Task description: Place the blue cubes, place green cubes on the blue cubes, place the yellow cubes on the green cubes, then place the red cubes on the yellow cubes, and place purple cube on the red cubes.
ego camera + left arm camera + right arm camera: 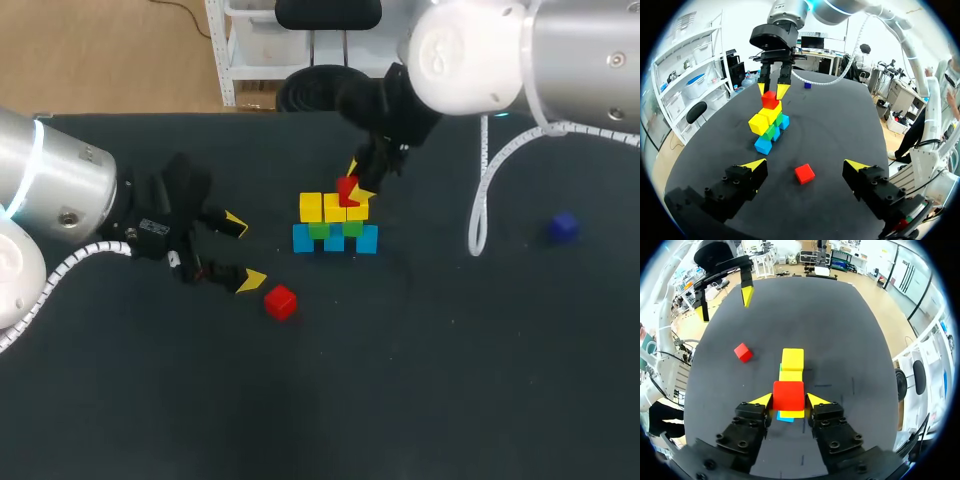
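Right gripper [788, 400] grips a red cube [788, 392], yellow cubes [792, 359] directly beneath it; left gripper [243, 252] stands wide open, a second red cube [281, 301] just ahead of it.

A robotics lab: robot arms [560, 50] over a black table [400, 380].

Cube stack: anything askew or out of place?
Nothing toppled. The yellow cubes form a row that looks wider than the green cubes beneath, so the end one seems to overhang. The right gripper is shut on a red cube above; a second red cube lies loose on the table.
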Available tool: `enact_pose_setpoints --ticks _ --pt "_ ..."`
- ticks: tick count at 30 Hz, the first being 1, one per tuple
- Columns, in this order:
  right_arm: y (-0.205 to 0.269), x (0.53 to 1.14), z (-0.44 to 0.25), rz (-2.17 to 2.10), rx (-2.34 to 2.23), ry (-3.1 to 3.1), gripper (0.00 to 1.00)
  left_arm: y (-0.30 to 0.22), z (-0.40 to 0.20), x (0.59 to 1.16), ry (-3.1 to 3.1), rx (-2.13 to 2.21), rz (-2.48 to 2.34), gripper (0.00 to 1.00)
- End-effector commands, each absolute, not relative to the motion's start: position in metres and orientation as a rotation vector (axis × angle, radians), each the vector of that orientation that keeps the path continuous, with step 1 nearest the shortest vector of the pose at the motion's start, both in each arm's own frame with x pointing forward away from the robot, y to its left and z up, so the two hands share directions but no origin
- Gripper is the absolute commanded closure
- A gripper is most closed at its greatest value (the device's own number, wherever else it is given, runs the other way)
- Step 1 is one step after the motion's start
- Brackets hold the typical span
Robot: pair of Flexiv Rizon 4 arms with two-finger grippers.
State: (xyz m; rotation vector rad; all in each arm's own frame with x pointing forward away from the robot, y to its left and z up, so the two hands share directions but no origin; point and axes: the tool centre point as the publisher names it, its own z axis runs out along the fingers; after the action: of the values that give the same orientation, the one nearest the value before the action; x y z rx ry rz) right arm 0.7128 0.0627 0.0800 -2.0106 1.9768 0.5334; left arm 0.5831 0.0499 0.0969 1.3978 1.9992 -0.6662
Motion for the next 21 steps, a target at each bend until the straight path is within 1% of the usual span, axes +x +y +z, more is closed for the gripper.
enact_pose_setpoints --ticks 1,6,10,11,12,13,14,15,16,17,21 --pt "0.064 0.715 0.079 0.538 -2.014 1.977 0.59 0.05 0.096 0.583 1.995 1.396 -0.668 0.0" --pt "0.065 0.716 0.08 0.536 -2.014 1.977 0.58 0.05 0.096 0.583 1.995 1.396 -0.668 0.0" --pt "0.064 0.716 0.082 0.53 -2.009 1.976 0.51 0.05 0.096 0.583 1.995 1.396 -0.668 0.0" --pt "0.064 0.716 0.082 0.528 -2.006 1.976 0.37 0.05 0.096 0.583 1.995 1.396 -0.668 0.0" --pt "0.063 0.716 0.083 0.526 -2.005 1.976 0.31 0.05 0.096 0.583 1.995 1.396 -0.668 0.0" --pt "0.063 0.716 0.084 0.524 -2.002 1.975 0.27 0.05 0.096 0.583 1.995 1.396 -0.668 0.0" --pt "0.062 0.716 0.085 0.523 -1.998 1.975 0.22 0.05 0.096 0.583 1.995 1.396 -0.668 0.0" --pt "0.062 0.716 0.086 0.52 -1.995 1.974 0.18 0.05 0.096 0.583 1.995 1.396 -0.668 0.0" --pt "0.061 0.716 0.088 0.517 -1.991 1.973 0.05 0.05 0.096 0.583 1.995 1.396 -0.668 0.0" --pt "0.06 0.716 0.09 0.511 -1.987 1.972 0.0 0.05 0.096 0.583 1.995 1.396 -0.668 0.0" --pt "0.053 0.713 0.1 0.492 -1.957 1.967 0.0 0.05 0.096 0.583 1.995 1.396 -0.668 0.0"
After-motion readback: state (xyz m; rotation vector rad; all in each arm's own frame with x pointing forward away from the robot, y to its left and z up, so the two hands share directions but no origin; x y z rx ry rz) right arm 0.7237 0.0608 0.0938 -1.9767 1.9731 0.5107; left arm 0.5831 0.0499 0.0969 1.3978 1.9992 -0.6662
